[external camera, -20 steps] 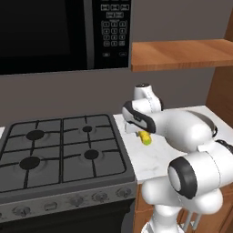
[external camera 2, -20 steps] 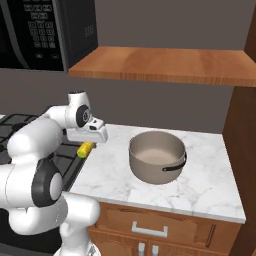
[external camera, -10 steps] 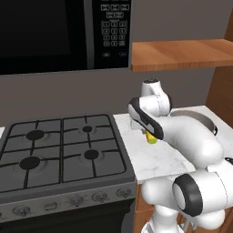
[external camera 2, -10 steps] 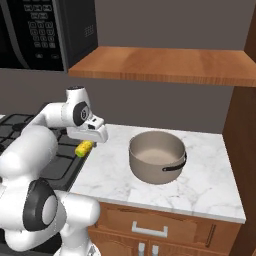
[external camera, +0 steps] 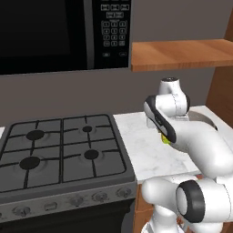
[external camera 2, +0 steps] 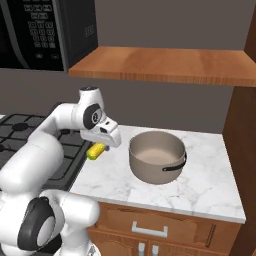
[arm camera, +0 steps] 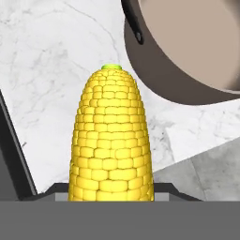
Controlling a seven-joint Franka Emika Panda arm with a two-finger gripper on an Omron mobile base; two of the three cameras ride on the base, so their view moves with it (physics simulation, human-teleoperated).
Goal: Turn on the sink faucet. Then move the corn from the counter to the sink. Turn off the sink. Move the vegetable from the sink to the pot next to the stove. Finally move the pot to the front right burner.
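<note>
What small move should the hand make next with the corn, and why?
Probably carry the corn sideways toward the pot until it hangs over the opening. The hand holds the cob above the marble counter, left of the pot, between stove and pot, so releasing now would miss.

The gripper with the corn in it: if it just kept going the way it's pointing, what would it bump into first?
Probably the counter beside the pot: the gripper aims the corn down at bare marble, though depth is unclear.
</note>
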